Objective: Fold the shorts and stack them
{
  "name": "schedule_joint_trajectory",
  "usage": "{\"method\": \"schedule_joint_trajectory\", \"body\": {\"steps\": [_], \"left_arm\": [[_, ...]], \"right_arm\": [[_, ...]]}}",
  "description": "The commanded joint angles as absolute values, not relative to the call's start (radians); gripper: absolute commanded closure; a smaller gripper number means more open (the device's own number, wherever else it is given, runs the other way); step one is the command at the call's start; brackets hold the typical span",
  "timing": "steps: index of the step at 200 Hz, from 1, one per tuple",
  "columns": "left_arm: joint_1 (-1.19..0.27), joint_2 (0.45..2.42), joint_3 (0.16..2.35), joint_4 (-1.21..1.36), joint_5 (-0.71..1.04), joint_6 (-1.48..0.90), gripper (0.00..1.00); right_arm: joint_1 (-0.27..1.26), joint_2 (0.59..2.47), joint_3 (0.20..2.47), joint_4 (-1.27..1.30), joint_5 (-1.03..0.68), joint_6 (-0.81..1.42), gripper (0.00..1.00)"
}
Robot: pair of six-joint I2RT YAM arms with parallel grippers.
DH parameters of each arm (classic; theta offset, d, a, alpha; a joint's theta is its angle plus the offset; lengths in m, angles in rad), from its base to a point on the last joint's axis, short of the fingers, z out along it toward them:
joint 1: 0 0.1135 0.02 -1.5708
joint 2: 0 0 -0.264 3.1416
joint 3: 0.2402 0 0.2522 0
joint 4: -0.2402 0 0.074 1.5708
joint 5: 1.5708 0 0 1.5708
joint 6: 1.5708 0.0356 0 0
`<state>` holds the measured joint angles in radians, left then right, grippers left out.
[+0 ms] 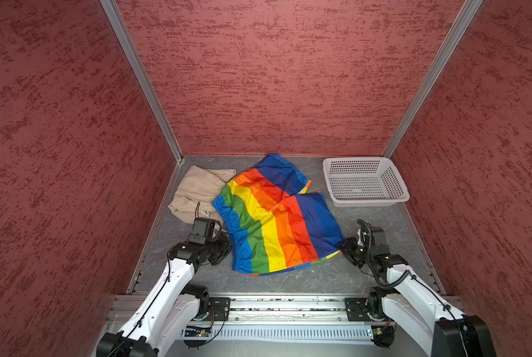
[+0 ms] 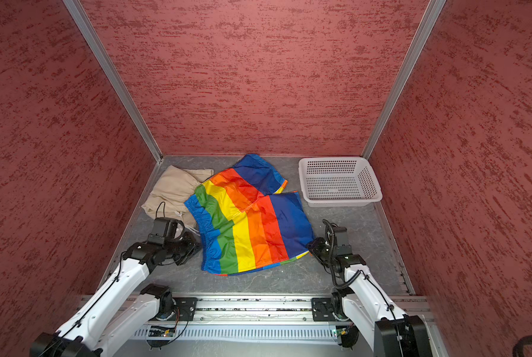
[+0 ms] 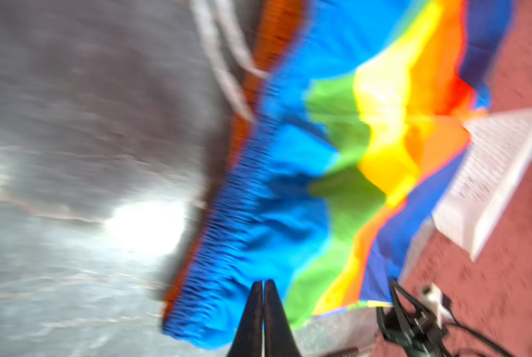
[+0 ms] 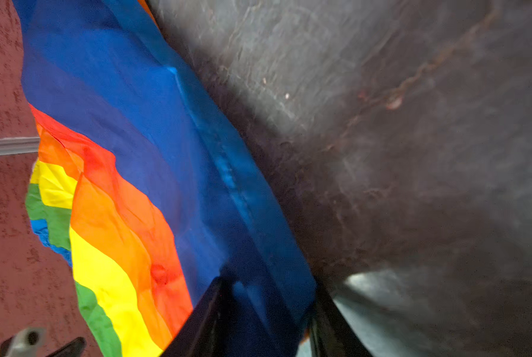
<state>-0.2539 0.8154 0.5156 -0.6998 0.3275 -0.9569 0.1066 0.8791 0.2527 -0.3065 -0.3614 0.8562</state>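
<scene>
While left fingers (image 3: pixel 252 315) meet at rainbow shorts' (image 1: pixel 274 225) waistband (image 3: pixel 227 247), hem (image 4: pixel 258 299) lies between parted right fingers (image 4: pixel 202 318): clamp next, then fold.

Red textured walls (image 1: pixel 258 77) – grey marbled floor (image 1: pixel 289 284), alu corner posts (image 1: pixel 142 80).

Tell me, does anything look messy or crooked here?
Yes. The rainbow shorts lie spread but askew: the far leg angles away from the near one, and the waistband end overlaps the beige shorts. Those beige shorts are loosely folded in the far left corner. Nothing looks torn or spilled.
</scene>
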Motion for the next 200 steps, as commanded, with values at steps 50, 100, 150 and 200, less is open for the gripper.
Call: {"method": "schedule_joint_trajectory", "body": {"steps": [50,100,150,200], "left_arm": [[-0.483,1.119,0.437,-0.443,0.264,-1.114,0.94],[-0.477,1.146,0.426,-0.46,0.213,-1.09,0.94],[-0.44,1.17,0.368,-0.503,0.205,-1.067,0.95],[-0.326,1.077,0.37,-0.679,0.152,-0.966,0.95]], "right_arm": [[0.1,0.931,0.474,-0.527,-0.31,0.656,0.78],[0.108,0.943,0.561,-0.662,-0.266,0.55,1.0],[0.152,0.942,0.622,-0.791,-0.252,0.551,0.55],[0.155,0.885,0.69,-0.797,-0.174,0.558,0.48]]}}
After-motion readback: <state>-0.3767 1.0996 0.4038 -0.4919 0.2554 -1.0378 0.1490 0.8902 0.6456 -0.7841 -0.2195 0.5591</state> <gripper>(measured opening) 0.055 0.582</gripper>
